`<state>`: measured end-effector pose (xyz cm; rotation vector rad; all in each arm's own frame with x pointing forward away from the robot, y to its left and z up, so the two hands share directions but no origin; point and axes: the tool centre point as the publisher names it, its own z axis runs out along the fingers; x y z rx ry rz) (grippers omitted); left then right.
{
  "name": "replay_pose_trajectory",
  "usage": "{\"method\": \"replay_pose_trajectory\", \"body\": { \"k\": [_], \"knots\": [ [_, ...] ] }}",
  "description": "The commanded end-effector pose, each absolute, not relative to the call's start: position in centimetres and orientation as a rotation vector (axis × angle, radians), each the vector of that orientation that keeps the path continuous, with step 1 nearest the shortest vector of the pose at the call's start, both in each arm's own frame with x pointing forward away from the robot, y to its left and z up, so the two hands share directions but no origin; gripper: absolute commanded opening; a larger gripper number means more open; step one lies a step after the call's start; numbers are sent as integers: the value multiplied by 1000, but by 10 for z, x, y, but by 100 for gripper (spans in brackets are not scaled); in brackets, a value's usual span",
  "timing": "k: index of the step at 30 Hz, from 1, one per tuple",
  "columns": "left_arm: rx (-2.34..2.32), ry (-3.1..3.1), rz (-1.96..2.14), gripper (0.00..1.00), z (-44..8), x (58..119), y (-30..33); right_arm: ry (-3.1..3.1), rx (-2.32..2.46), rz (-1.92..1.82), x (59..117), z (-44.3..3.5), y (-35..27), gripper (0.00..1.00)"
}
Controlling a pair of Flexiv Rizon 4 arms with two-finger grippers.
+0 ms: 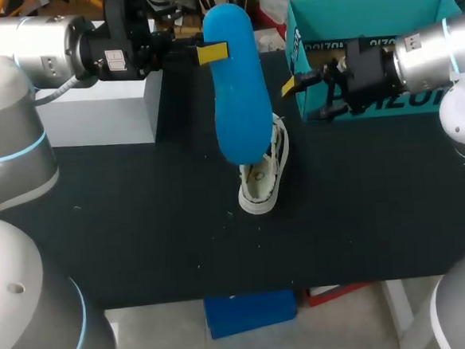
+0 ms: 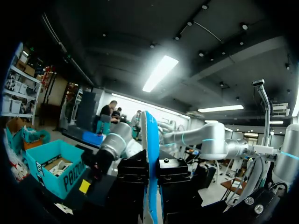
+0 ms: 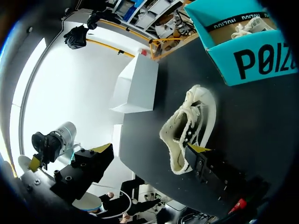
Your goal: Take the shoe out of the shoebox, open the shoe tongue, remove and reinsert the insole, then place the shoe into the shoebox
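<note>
Scanning from the largest item, you find the black surface (image 1: 140,229) carrying the open teal shoebox (image 1: 365,21) at its far right and a white box (image 1: 100,104) at its far left. The blue insole (image 1: 239,94) hangs above mid-surface, with the left gripper (image 1: 210,53) clenched on its upper part. The white shoe (image 1: 264,176) rests on the surface beneath the insole, outside the shoebox. The right gripper (image 1: 294,83) is released, holding nothing, just beside the shoebox.
</note>
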<state>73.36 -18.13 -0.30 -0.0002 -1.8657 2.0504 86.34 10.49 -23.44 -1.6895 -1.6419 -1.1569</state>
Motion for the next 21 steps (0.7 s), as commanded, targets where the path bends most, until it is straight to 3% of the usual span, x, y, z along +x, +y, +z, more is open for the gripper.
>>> {"method": "replay_pose_trajectory", "body": {
  "k": [1, 21],
  "knots": [
    [1, -1867, 2052, 0, -4, 733, -182, -1592, -1615, -1205, 866, -241, 111, 100],
    [-116, -1942, 2095, 0, -5, 733, -183, -1349, -1436, -1448, 874, -225, 117, 100]
  ]
}}
